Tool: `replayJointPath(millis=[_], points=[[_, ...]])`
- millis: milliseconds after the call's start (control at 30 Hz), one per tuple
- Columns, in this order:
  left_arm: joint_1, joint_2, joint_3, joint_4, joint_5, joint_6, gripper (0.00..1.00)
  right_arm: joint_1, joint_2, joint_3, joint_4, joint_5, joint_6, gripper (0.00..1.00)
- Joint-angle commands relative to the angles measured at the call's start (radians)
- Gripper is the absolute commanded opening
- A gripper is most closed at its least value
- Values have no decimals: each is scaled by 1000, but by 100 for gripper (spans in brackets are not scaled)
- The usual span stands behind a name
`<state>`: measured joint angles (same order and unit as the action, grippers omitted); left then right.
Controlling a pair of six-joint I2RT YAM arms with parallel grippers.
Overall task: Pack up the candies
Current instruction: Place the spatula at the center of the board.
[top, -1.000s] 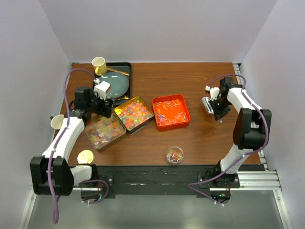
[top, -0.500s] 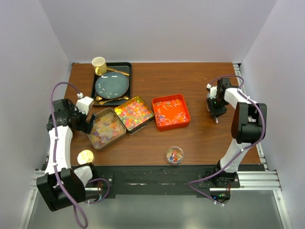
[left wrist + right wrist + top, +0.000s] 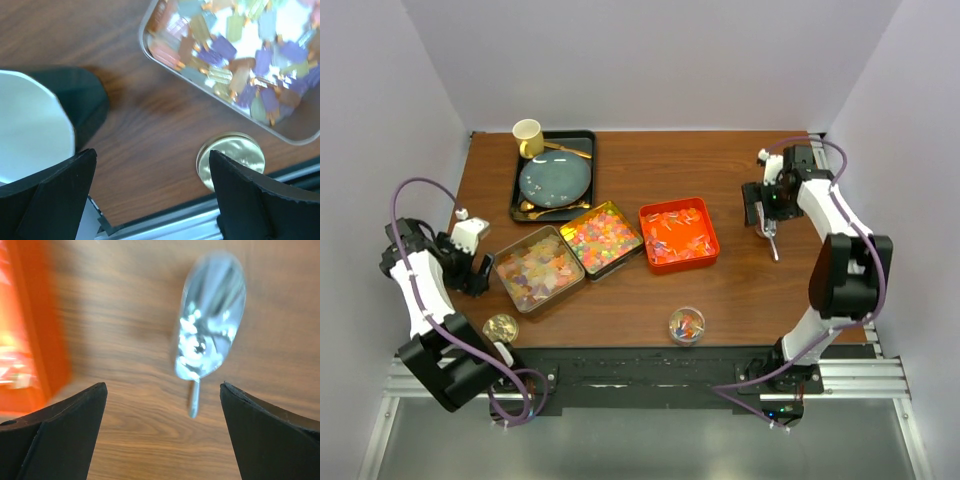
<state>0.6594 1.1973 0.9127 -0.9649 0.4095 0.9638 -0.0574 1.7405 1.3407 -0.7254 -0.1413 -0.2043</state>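
The candies lie in three containers: pastel ones in a metal tin [image 3: 538, 268] [image 3: 235, 55], bright multicolour ones in a second tin [image 3: 602, 237], and red-white ones in an orange tray [image 3: 678, 234] [image 3: 25, 330]. A small glass jar [image 3: 687, 324] near the front edge holds a few candies. The metal scoop [image 3: 772, 240] [image 3: 210, 335] lies on the wood at the right. My right gripper [image 3: 760, 208] [image 3: 162, 387] hovers open just above it, holding nothing. My left gripper [image 3: 478, 272] [image 3: 152, 160] stands open and empty at the table's left edge, beside the pastel tin.
A gold round lid [image 3: 501, 327] [image 3: 231, 160] lies at the front left. At the back left, a black tray [image 3: 582, 140] carries a blue plate, gold cutlery and a yellow cup [image 3: 528, 135]. A white round object [image 3: 30, 130] fills the left of the left wrist view.
My right gripper has opened and let go of the scoop, which now lies on the table. My left arm has swung back from the tins to the left edge.
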Motion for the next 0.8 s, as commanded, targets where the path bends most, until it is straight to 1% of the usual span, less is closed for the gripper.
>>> replayJointPath(millis=[0, 100, 133, 167, 233, 300, 400, 467, 567, 767], points=[[20, 4, 17, -173, 67, 205, 100, 88, -145, -23, 121, -119, -9, 99], [20, 2, -53, -259, 60, 343, 100, 158, -180, -61, 171, -100, -7, 99], [20, -2, -76, -259, 49, 384, 100, 177, -185, -66, 173, -75, 0, 99], [20, -8, -119, -241, 40, 392, 100, 200, -184, -72, 175, -72, 6, 99], [20, -37, -158, -216, 28, 421, 100, 208, -174, -69, 156, -102, 3, 99], [20, -71, -207, -173, 44, 432, 100, 212, -156, -45, 129, -129, -18, 99], [22, -114, -284, -101, 54, 457, 100, 214, -125, 8, 103, -127, -23, 99], [19, -128, -328, -28, 49, 443, 100, 212, -118, 28, 107, -124, -24, 99], [17, -123, -374, 24, 38, 449, 100, 220, -108, 35, 122, -126, -23, 99], [-41, -134, -432, 86, 46, 435, 100, 246, -116, 26, 115, -126, -41, 99]])
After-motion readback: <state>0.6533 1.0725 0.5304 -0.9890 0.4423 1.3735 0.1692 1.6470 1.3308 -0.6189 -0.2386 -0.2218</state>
